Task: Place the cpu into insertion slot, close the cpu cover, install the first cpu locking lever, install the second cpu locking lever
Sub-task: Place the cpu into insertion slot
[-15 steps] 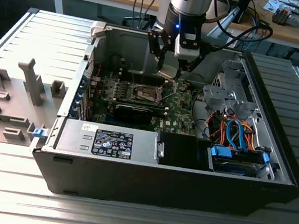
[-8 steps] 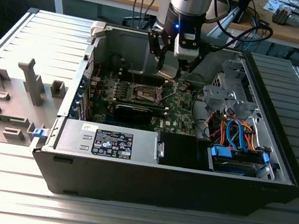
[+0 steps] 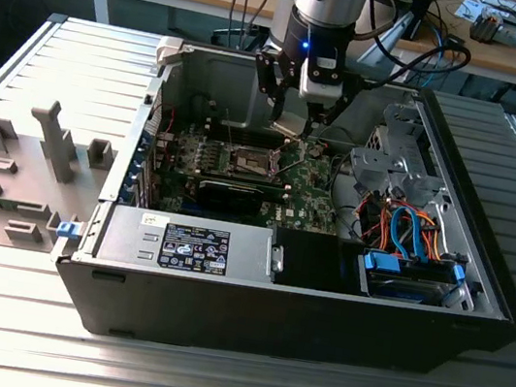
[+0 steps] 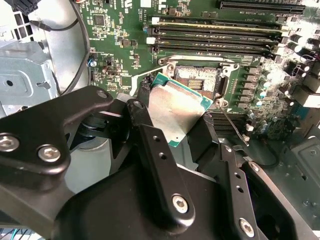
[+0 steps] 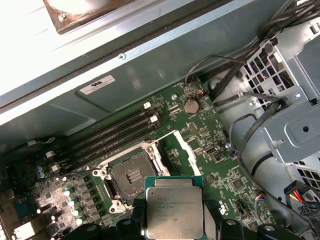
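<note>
Step in hand: You are placing the cpu into the insertion slot. Judged from the scene, this first step is not yet done.
Gripper state: The gripper has its fingers closed onto two opposite edges of the cpu and carries it. It grips nothing else.
Cpu position: The chip hangs in the air over the green board, just beside the slot and apart from it. In the exterior view it is inside the computer case.
Slot condition: The dark recess is exposed with nothing in it. The cpu cover appears to stand raised at the slot's side, and a thin locking lever lies unlatched nearby.
Alignment: Square the chip's edges to the slot's silvery frame before you lower it. These views do not show whether the chip is level, so verify that first.
Descent: Lower straight down with no sideways slide, as the contacts in the recess likely bend easily. Do not press the chip in.
Clearance: Watch the fingers against the slot frame and the raised cover. The long memory slots run close alongside.
Release: Let go only once the chip sits flat in the recess on all four sides.
</note>
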Available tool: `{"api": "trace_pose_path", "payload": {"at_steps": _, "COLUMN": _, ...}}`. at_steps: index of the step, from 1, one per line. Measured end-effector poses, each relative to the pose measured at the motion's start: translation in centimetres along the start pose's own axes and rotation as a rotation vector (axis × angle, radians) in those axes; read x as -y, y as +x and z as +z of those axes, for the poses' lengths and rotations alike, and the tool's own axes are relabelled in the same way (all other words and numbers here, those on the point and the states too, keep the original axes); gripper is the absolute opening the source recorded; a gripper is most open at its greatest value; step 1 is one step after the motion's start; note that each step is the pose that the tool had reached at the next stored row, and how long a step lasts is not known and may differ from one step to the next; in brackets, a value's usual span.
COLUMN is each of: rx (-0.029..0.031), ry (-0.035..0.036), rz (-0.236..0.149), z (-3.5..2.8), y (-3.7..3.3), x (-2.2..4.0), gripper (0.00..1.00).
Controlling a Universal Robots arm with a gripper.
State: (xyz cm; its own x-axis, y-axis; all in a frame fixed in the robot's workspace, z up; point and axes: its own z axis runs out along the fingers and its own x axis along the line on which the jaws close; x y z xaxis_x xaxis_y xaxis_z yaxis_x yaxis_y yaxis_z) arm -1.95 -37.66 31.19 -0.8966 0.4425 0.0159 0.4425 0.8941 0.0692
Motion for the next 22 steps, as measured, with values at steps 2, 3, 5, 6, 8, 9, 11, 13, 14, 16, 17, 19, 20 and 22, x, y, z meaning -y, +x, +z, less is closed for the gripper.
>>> {"api": "trace_pose_path", "payload": {"at_steps": 2, "rx": 0.0004, "ry": 0.0001, "rz": 0.005, "z": 0.0, "y": 0.0, "x": 0.0, "gripper": 0.54}}
{"api": "trace_pose_path", "payload": {"at_steps": 3, "rx": 0.0007, "ry": 0.0001, "rz": 0.008, "z": 0.01, "y": 0.0, "x": 0.0, "gripper": 0.54}}
{"api": "trace_pose_path", "payload": {"at_steps": 5, "rx": 0.0014, "ry": 0.0003, "rz": 0.016, "z": 0.01, "y": 0.0, "x": 0.0, "gripper": 0.54}}
{"api": "trace_pose_path", "payload": {"at_steps": 6, "rx": 0.0018, "ry": 0.0005, "rz": 0.019, "z": 0.01, "y": 0.0, "x": 0.0, "gripper": 0.54}}
{"api": "trace_pose_path", "payload": {"at_steps": 8, "rx": 0.0021, "ry": 0.0006, "rz": 0.023, "z": 0.01, "y": 0.0, "x": 0.0, "gripper": 0.54}}
{"api": "trace_pose_path", "payload": {"at_steps": 9, "rx": 0.0023, "ry": 0.0008, "rz": 0.025, "z": 0.02, "y": 0.0, "x": 0.0, "gripper": 0.54}}
{"api": "trace_pose_path", "payload": {"at_steps": 11, "rx": 0.0028, "ry": 0.001, "rz": 0.029, "z": 0.02, "y": 0.0, "x": 0.0, "gripper": 0.54}}
{"api": "trace_pose_path", "payload": {"at_steps": 13, "rx": 0.004, "ry": 0.002, "rz": 0.038, "z": 0.03, "y": 0.0, "x": 0.0, "gripper": 0.54}}
{"api": "trace_pose_path", "payload": {"at_steps": 14, "rx": 0.0044, "ry": 0.0023, "rz": 0.041, "z": 0.03, "y": 0.0, "x": 0.0, "gripper": 0.54}}
{"api": "trace_pose_path", "payload": {"at_steps": 16, "rx": 0.0054, "ry": 0.003, "rz": 0.05, "z": 0.03, "y": 0.0, "x": 0.0, "gripper": 0.54}}
{"api": "trace_pose_path", "payload": {"at_steps": 17, "rx": 0.0057, "ry": 0.0032, "rz": 0.054, "z": 0.03, "y": 0.0, "x": 0.0, "gripper": 0.54}}
{"api": "trace_pose_path", "payload": {"at_steps": 19, "rx": 0.0064, "ry": 0.0034, "rz": 0.06, "z": 0.04, "y": 0.0, "x": 0.0, "gripper": 0.54}}
{"api": "trace_pose_path", "payload": {"at_steps": 20, "rx": 0.0066, "ry": 0.0035, "rz": 0.062, "z": 0.04, "y": 0.0, "x": 0.0, "gripper": 0.54}}
{"api": "trace_pose_path", "payload": {"at_steps": 22, "rx": 0.0071, "ry": 0.0038, "rz": 0.068, "z": 0.04, "y": 0.0, "x": 0.0, "gripper": 0.54}}
